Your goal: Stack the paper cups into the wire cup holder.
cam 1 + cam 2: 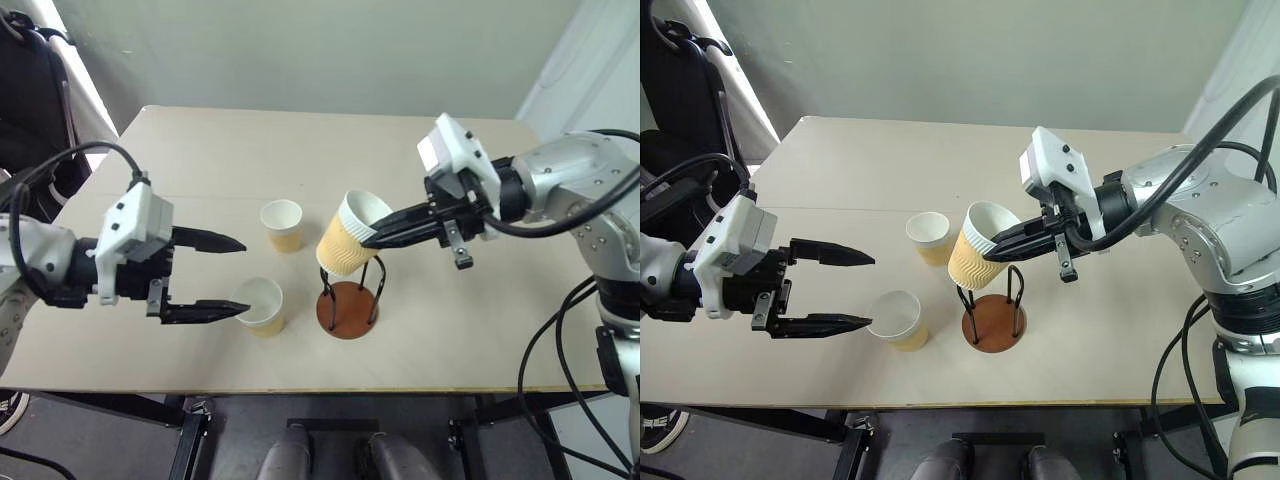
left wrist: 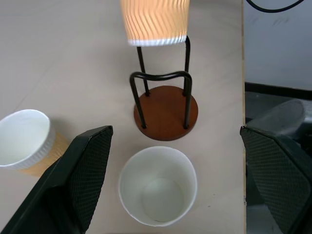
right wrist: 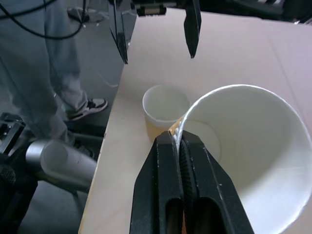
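Nearest to me, at the front of the pale worktop (image 1: 480,350), one of the paper cups (image 1: 262,304) stands upright with its white inside showing, and the lower finger of my left end effector (image 1: 222,276) reaches just to its rim without gripping it. That left end effector hangs above the worktop with its two black fingers spread wide and nothing between them; from its wrist view the same near cup (image 2: 158,192) sits in the gap between the fingers. A second upright cup (image 1: 282,225) stands farther back on the worktop, a little apart from the near one. To the right of the near cup is the wire cup holder (image 1: 351,300), its round reddish-brown base flat on the worktop and its two black wire loops standing upright, with no cup seated in it. My right end effector (image 1: 375,235) comes in from the right with its fingers pinched tight on the rim of the third cup (image 1: 350,233), one finger inside the wall and one outside, as its wrist view shows. This held cup is tilted, its open mouth turned up and to the right, and its bottom hangs just above the tops of the wire loops, clear of the base.
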